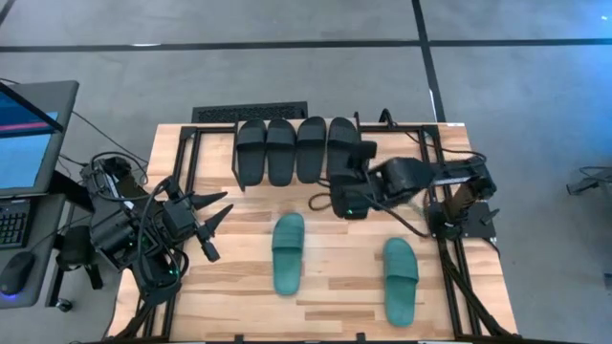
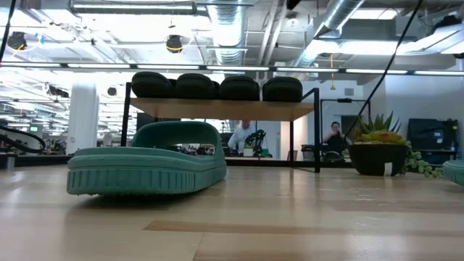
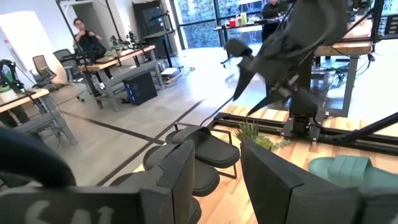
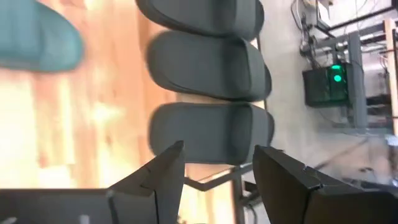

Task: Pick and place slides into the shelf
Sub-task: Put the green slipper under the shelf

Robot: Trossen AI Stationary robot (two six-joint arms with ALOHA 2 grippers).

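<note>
Four black slides (image 1: 296,148) sit side by side on the shelf (image 2: 221,109), and the right gripper (image 1: 337,191) hangs just off the shelf's front edge below the rightmost one, its jaws apart and empty. Two teal slides (image 1: 289,251) lie on the table (image 1: 335,287) in front of the shelf, ribbed rubber with a wide strap. The left gripper (image 1: 218,218) waits left of the shelf, fingers partly open; the shelf's plank is mostly hidden under the slides.

floor (image 1: 287,67): grey concrete | ceiling ducts (image 2: 232,22): exposed, lit | potted plant (image 2: 377,145) | desks (image 3: 106,68), windows (image 3: 199,18)
</note>
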